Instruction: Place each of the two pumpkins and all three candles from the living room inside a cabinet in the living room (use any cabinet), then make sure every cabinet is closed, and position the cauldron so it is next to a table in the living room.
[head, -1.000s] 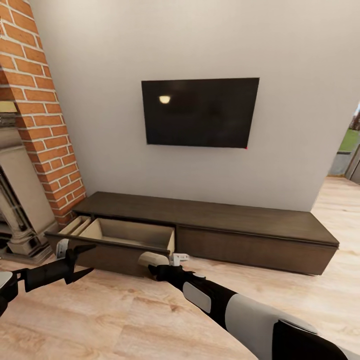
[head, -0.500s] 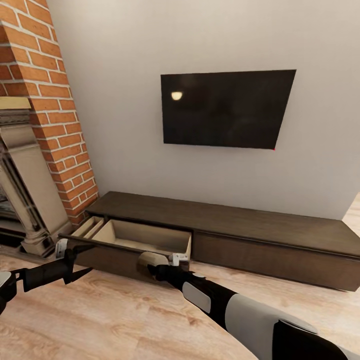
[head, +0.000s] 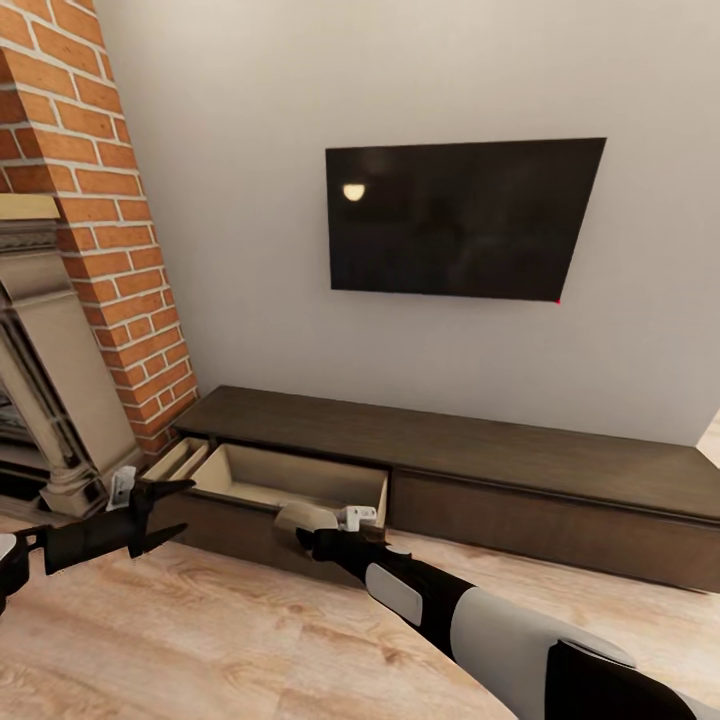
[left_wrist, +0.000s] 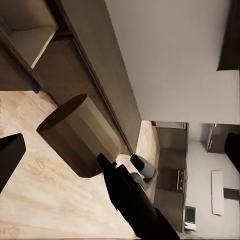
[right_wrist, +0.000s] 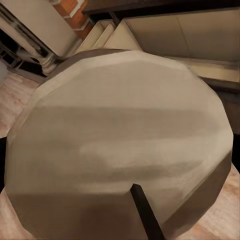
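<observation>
Wood flooring (head: 200, 640) runs up to the cabinet (head: 520, 470) under the wall TV (head: 460, 220) — its left drawer (head: 290, 478) pulled out at our 11 o'clock. Our right gripper (head: 305, 527) is clamped on a candle (head: 302, 518), held just before that drawer's front. Our left gripper (head: 160, 505) hangs spread and unladen at 10 o'clock, near the brick fireplace (head: 90, 260).

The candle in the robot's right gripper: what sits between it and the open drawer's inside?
In the head view, only the drawer's dark front panel stands between the candle and the drawer's pale inside; the right gripper holds the candle just before it.
</observation>
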